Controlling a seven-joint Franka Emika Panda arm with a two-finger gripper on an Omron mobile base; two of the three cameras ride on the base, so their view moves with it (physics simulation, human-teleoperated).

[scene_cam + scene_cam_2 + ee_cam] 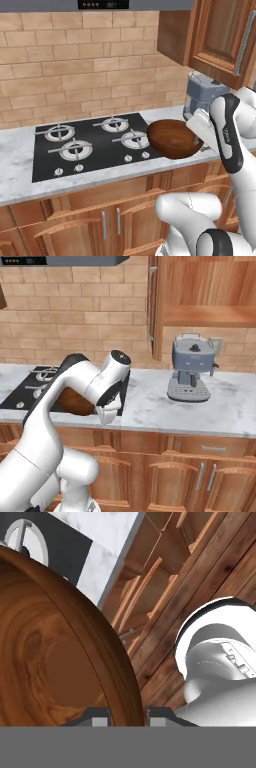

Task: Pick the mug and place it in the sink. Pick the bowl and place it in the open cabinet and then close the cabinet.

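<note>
Tool clamped narrow on the rim of the bowl; in the hand view the rim runs between the two tips, one inside the bowl, one outside. Bowl is lifted, hanging tilted over the front edge of the counter, just right of the stovetop. Mug and sink not identifiable.

Key relation: the open cabinet lies up and to the right of the bowl, its shelf above the coffee machine. Judgement: next move must raise the bowl rightward, clearing the coffee machine.
</note>
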